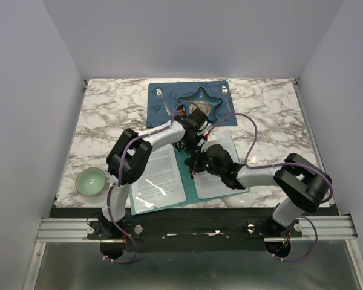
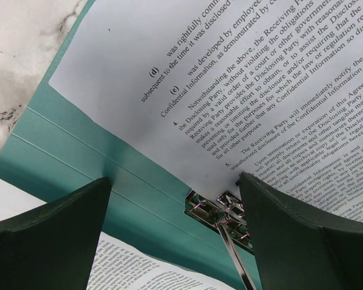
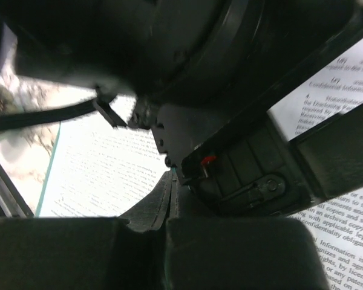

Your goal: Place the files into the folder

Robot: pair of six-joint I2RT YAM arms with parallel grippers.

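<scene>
The teal folder [image 1: 187,162] lies open on the marble table, files [image 1: 160,175] on its left half and more files [image 1: 225,151] on its right half. My left gripper [image 1: 190,145] hangs open low over the spine. In the left wrist view its fingers [image 2: 48,235] straddle the silver clip [image 2: 224,214], with the edge of a printed sheet [image 2: 230,90] just past it. My right gripper [image 1: 196,164] is shut beside it, pads [image 3: 163,208] pressed together. A thin teal sliver shows at their seam; whether the folder is pinched I cannot tell.
A dark blue placemat [image 1: 163,115] with a star dish [image 1: 201,101], fork [image 1: 163,99] and spoon [image 1: 226,96] lies right behind the folder. A pale green bowl [image 1: 91,181] stands at the front left. The left gripper's black body [image 3: 242,139] crowds the right wrist view.
</scene>
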